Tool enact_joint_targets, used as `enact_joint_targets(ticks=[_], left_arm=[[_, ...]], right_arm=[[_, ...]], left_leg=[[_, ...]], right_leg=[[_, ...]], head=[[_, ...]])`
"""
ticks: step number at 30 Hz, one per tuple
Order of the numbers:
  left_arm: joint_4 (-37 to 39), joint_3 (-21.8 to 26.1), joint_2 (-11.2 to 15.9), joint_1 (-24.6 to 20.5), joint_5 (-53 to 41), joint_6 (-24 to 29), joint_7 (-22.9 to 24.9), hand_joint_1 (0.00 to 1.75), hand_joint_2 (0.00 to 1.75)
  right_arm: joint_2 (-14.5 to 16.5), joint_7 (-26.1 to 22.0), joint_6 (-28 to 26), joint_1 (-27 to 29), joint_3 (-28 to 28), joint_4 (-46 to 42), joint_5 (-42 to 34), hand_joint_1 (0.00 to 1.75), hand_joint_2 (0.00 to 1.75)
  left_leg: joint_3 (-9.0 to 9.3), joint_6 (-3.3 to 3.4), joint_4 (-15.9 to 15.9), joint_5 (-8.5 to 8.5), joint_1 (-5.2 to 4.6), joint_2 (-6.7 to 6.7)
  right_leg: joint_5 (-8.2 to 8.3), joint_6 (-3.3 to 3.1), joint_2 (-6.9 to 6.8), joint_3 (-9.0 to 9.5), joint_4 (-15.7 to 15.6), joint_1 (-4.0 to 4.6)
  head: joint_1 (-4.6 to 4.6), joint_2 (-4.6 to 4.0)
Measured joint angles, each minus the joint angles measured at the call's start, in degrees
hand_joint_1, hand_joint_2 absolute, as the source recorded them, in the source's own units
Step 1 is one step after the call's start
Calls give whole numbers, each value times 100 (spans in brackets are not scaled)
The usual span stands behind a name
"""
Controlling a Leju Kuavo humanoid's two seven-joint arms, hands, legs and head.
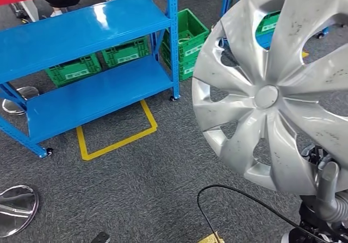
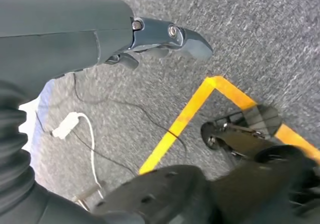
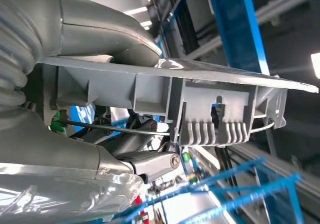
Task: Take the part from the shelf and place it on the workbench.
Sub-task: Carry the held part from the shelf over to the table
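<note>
The part is a silver wheel cover [image 1: 271, 91] with curved spokes, held upright and close to my head camera at the right. My right hand [image 1: 326, 186] grips its lower rim, thumb on the front face. In the right wrist view the cover's grey ribbed back [image 3: 203, 103] lies pinched between my thumb [image 3: 109, 33] and my fingers [image 3: 151, 164]. My left hand [image 2: 166, 38] hangs over the carpet with its fingers straight and holds nothing. The blue shelf [image 1: 82, 31] stands at the back left with bare boards.
Green crates [image 1: 185, 39] sit behind and under the shelf. A yellow taped square [image 1: 119, 139] marks the grey carpet before it. A black cable [image 1: 230, 197] loops over the floor near my right arm. A round chrome base [image 1: 16, 207] lies at the lower left.
</note>
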Motion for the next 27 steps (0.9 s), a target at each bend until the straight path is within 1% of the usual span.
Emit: enact_joint_targets(ticks=[1,2,3,4,5,6,7,8,9,10,11,12,13,14,15,16,17,18,19,20,21,22,23,24,25,26,27], left_arm=[[0,2,0,4,-18,12,-1,0,175],[-1,3,3,5,-34,27,-1,0,175],[-1,4,9,5,-46,43,-1,0,175],[-1,4,16,2,-62,56,0,0,175],[-1,5,23,0,-79,67,1,0,175],[-1,5,30,0,-98,73,1,0,175],[-1,6,34,-3,-114,76,2,0,175],[-1,8,36,-7,-127,78,4,0,175],[-1,9,37,-10,-135,79,8,0,175],[-1,13,37,-12,-138,79,11,0,175],[-1,17,34,-14,-138,78,16,0,175],[-1,24,34,-15,-139,76,19,0,175],[-1,31,36,-15,-140,73,22,0,175],[-1,37,38,-12,-143,69,25,0,175],[-1,42,42,-3,-146,66,29,0,175],[-1,45,44,6,-149,61,34,0,175],[-1,47,45,13,-151,58,38,0,175],[-1,49,45,13,-153,55,41,0,175],[-1,51,43,10,-156,53,43,0,175],[-1,52,41,5,-160,52,43,0,175],[-1,54,42,3,-162,52,43,0,175],[-1,58,43,3,-166,51,43,0,175],[-1,66,45,4,-174,51,43,0,175],[-1,76,46,3,-185,51,43,0,175],[-1,86,46,-3,-198,50,44,0,175],[-1,94,46,-11,-214,46,44,0,175],[-1,98,48,-19,-227,41,44,0,175]], right_arm=[[10,30,-7,6,-21,4,-91,175,175],[19,75,-15,12,-44,11,-204,175,175],[24,131,-26,18,-67,22,-337,175,175],[27,187,-44,21,-94,37,-477,175,175],[29,233,-66,21,-126,54,-606,175,175],[29,268,-87,16,-162,69,-717,175,175],[29,293,-103,7,-200,82,-805,175,175],[30,310,-111,0,-238,92,-865,175,175],[31,320,-115,-1,-273,97,-901,175,175],[31,327,-115,8,-304,100,-918,175,175],[31,331,-115,29,-335,101,-927,175,175],[31,332,-115,45,-362,102,-928,175,175],[32,330,-117,53,-384,103,-928,175,175],[34,326,-122,55,-402,104,-928,175,175],[35,320,-132,51,-420,108,-930,175,175],[37,314,-145,53,-440,112,-937,175,175],[38,308,-165,57,-466,117,-948,175,175],[38,305,-185,61,-495,122,-963,175,175],[38,303,-202,63,-528,125,-977,175,175],[38,303,-213,63,-561,126,-990,175,175],[38,303,-218,56,-591,126,-1000,175,175],[39,302,-222,49,-612,126,-1011,175,175],[42,300,-230,44,-629,126,-1029,175,175],[44,294,-245,44,-647,127,-1055,175,175],[49,285,-268,52,-678,126,-1089,175,175],[59,271,-299,65,-721,125,-1128,175,175],[72,247,-339,74,-773,119,-1165,175,175]], left_leg=[[-162,-5,347,-128,3,-35],[-258,-5,551,-155,3,-50],[-256,1,548,-66,4,-61],[-152,12,333,118,6,-85],[24,25,-25,340,15,-161],[204,38,-400,512,28,-292],[345,50,-708,604,44,-409],[417,65,-892,634,54,-503],[429,85,-958,619,53,-528],[418,115,-978,619,53,-481],[404,151,-982,639,54,-422],[399,187,-993,660,61,-362],[394,221,-1005,678,69,-297],[391,242,-1010,686,69,-230],[386,255,-1009,689,63,-167],[382,261,-1008,689,57,-96],[380,261,-1008,689,54,-27],[381,259,-1007,688,53,40],[385,254,-1007,684,54,102],[395,243,-1007,677,54,158],[405,224,-1005,666,44,210],[412,201,-996,654,26,256],[416,174,-989,647,7,300],[416,149,-986,646,-11,347],[416,123,-985,647,-18,396],[413,89,-983,632,-11,405],[395,58,-938,578,-2,341]], right_leg=[[18,-5,69,-24,1,-1],[34,-2,139,-42,2,0],[49,6,213,-54,4,-1],[62,18,285,-59,6,-3],[74,34,352,-64,9,-6],[84,56,415,-77,23,3],[98,82,476,-110,43,8],[120,116,531,-153,58,8],[145,155,585,-198,67,5],[174,194,640,-235,64,-10],[178,228,644,-266,70,-15],[124,262,571,-313,139,-13],[-2,294,446,-400,322,-10],[-191,323,287,-535,630,-12],[-404,354,155,-697,1027,-20],[-575,377,85,-848,1413,-33],[-658,392,52,-935,1664,-44],[-630,401,32,-913,1692,-51],[-508,404,7,-775,1489,-56],[-332,402,-59,-541,1105,-59],[-203,399,-172,-296,683,-44],[-116,368,-257,-108,352,-32],[-83,330,-315,-3,155,-18],[-95,285,-317,13,95,-2],[-83,229,-256,-5,93,0],[-71,186,-205,-23,89,-6],[-56,146,-155,-34,79,-15]], head=[[-2,0],[-1,0],[-2,0],[-1,0],[-2,0],[-1,0],[4,0],[8,0],[9,1],[11,1],[9,1],[32,1],[66,0],[95,0],[125,0],[131,0],[131,0],[133,0],[134,0],[134,0],[137,0],[134,0],[133,0],[131,0],[129,0],[132,0],[129,0]])
